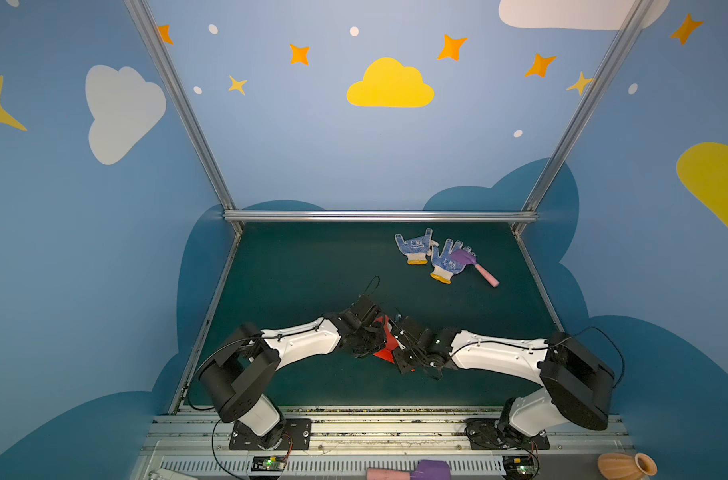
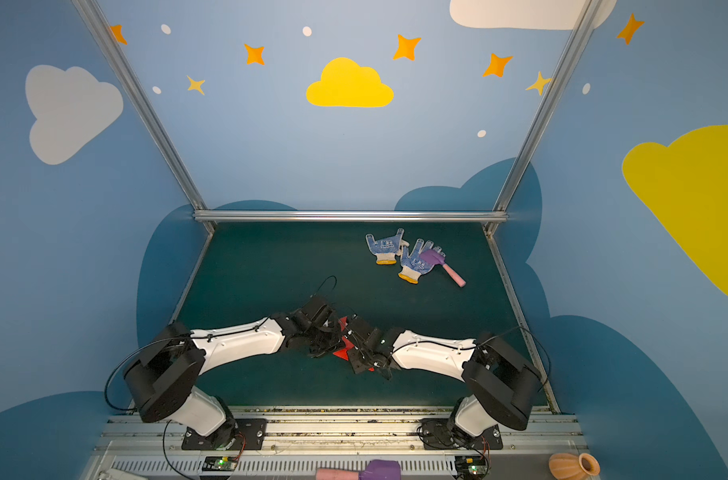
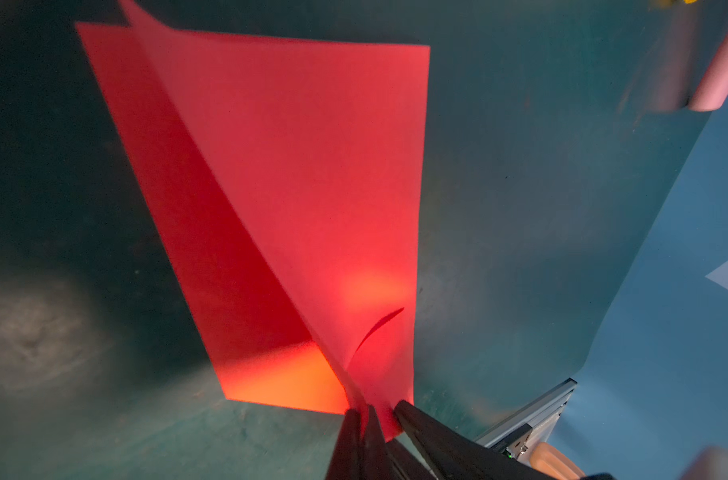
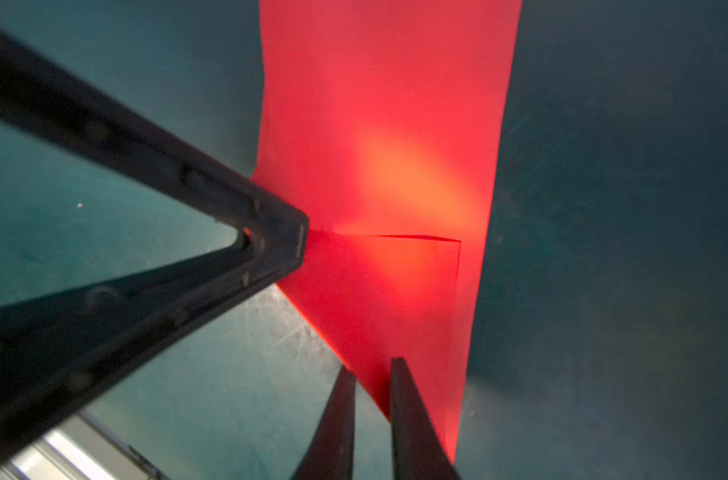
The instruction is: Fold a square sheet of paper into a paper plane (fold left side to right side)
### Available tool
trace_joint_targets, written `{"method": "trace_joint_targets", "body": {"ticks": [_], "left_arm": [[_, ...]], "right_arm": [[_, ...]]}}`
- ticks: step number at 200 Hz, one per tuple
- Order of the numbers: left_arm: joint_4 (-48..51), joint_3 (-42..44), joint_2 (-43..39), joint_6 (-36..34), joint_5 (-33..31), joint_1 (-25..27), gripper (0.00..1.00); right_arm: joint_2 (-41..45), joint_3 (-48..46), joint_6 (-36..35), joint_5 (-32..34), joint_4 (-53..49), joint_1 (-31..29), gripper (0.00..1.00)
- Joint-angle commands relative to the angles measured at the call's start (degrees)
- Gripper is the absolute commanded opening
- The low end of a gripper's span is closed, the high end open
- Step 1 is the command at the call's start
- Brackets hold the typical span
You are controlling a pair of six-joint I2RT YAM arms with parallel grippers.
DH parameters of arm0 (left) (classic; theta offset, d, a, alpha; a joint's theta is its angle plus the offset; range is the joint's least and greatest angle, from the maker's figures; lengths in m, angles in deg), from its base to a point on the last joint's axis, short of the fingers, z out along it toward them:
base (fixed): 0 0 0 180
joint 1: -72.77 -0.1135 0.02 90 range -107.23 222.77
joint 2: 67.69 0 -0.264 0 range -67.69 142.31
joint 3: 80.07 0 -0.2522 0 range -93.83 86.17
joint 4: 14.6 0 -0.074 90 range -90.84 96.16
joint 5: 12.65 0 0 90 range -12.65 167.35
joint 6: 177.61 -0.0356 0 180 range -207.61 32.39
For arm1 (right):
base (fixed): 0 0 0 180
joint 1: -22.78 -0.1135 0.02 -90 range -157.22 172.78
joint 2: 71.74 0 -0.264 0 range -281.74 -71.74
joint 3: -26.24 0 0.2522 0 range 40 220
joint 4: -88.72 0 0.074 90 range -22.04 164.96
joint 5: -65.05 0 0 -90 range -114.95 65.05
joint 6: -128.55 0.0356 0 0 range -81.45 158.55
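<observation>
Left wrist: left hand (image 3: 376,411) clamps thin creased red paper (image 3: 291,166); right hand (image 4: 372,368) seemingly too.

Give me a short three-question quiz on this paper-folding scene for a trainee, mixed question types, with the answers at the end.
1. True or false: the red paper lies flat and unfolded on the table.
2. What rests across one blue-dotted glove? A) toy shovel B) cup C) scissors
3. Name the gripper whose jaws are shut on the paper's edge in the left wrist view.
Key: 1 false, it is lifted and shows folded layers. 2 A. 3 the left gripper.
</observation>
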Motion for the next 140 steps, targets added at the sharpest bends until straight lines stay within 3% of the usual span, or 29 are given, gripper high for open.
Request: {"method": "trace_joint_targets", "body": {"ticks": [1,22,65,103,140], "left_arm": [[2.2,-1.8,-0.1,-1.1,-0.6,0.1,0.04],[2.3,-2.1,-0.2,-1.1,-0.6,0.2,0.04],[3.6,-3.0,-1.5,-1.8,-1.7,0.4,0.04],[8.9,-4.9,-4.5,-4.5,-6.9,0.1,0.23],[12.0,-4.8,-6.8,-7.5,-10.2,-0.2,0.27]], "right_arm": [[-0.5,-1.2,0.5,0.9,-0.6,-0.2,0.10],[-0.5,-1.3,0.7,0.9,-0.3,-0.2,0.00],[-1.4,-3.5,2.6,0.8,2.0,0.2,0.00],[0.0,-5.6,4.2,-2.9,5.0,2.3,0.00],[1.9,-7.9,5.5,-12.9,8.1,7.6,0.00]]}}
